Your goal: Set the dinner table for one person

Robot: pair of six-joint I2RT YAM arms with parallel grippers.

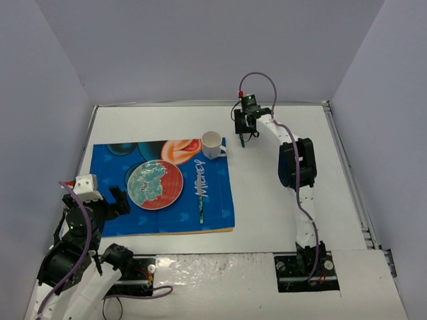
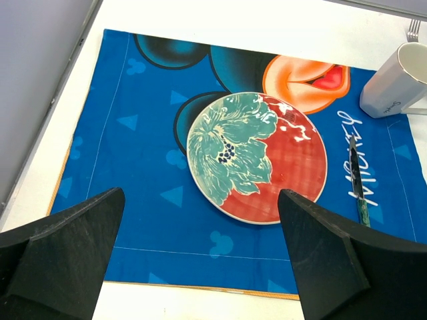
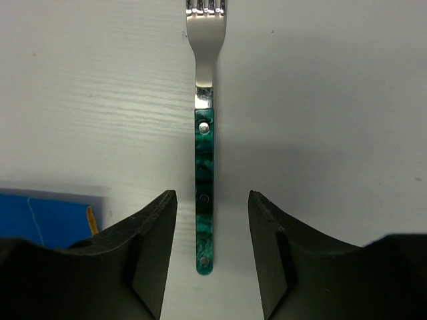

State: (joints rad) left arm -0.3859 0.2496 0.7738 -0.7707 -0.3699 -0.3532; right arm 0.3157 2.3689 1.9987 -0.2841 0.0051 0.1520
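Top external view showed the large white rectangular tabletop with a thin metal rim [image 1: 267,200] filling most of the frame, both claws above it. The left claw [image 1: 115,203] hung over the lower left part of the table with its black fingers spread wide, holding nothing and touching nothing. The right claw [image 1: 244,137] pointed down at the upper middle of the table, just right of the mat.

A blue rectangular cloth placemat with a cartoon mouse print [image 1: 113,167] lay flat on the left half of the table. On its middle sat a round plate painted with a teal flower on red [image 1: 155,185]. A white ceramic mug [image 1: 212,143] stood upright at the mat's upper right corner. A slim knife with a dark green handle [image 1: 202,197] lay on the mat to the right of the plate, apart from it.

From the left wrist, the plate [image 2: 257,157] appeared between the two parted fingers [image 2: 73,247] and beyond them.

From the right wrist, the right claw [image 3: 210,200] was partly open, and a steel fork with a marbled green handle [image 3: 204,167] lay on the bare table [image 3: 333,133] between the fingers, white showing on both sides of the handle, tines toward the top of the frame.
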